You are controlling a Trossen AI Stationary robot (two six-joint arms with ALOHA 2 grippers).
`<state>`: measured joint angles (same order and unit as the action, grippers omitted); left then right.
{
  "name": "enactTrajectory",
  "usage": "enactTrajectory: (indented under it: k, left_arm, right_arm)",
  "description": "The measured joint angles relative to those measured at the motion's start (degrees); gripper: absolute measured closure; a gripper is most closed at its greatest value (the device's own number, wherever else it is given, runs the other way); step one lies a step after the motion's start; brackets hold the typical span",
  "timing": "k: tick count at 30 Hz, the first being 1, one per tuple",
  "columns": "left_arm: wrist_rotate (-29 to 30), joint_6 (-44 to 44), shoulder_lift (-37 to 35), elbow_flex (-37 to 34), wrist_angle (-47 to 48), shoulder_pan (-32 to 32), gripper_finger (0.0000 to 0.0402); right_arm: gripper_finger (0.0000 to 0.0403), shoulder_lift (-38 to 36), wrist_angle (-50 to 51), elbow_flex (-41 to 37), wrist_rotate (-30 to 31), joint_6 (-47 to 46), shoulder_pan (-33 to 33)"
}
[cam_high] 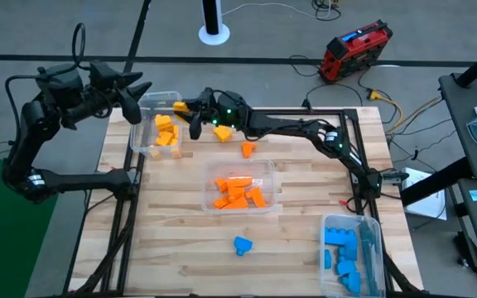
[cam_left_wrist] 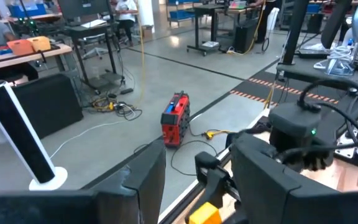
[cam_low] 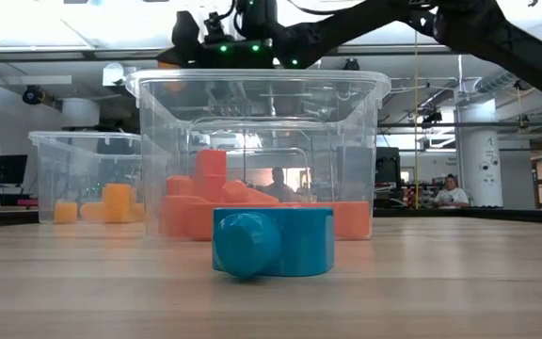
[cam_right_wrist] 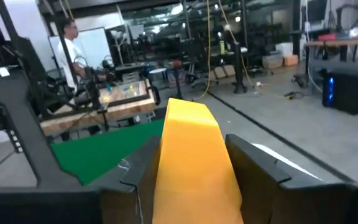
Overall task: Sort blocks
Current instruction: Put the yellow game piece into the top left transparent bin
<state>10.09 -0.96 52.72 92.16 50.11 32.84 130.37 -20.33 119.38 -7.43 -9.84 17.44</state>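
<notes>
I see three clear bins on the surface, one per colour, so each colour gets its own home. My right pincer grips a yellow block above the yellow bin, apparently for dropping. The left pincer waits nearby, spread wide. One orange block and one blue block lie loose.

The right arm stretches across toward the yellow-block bin, its right gripper clamping a yellow block, while the left gripper hovers beside that bin.
</notes>
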Motion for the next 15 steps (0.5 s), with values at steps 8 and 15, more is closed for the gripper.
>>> enactTrajectory:
  k: [8,15]
  left_arm:
    - [-0.07,0.45,-0.28,-0.02,0.28,0.0,0.0241]
    - [-0.1,0.5,-0.86,-0.02,0.23,0.0,0.0241]
  right_arm:
    - [0.025,5.88,-2.82,1.75,1.26,0.2,-2.04]
    - [0.025,10.17,-5.74,6.3,1.47,0.89,-2.35]
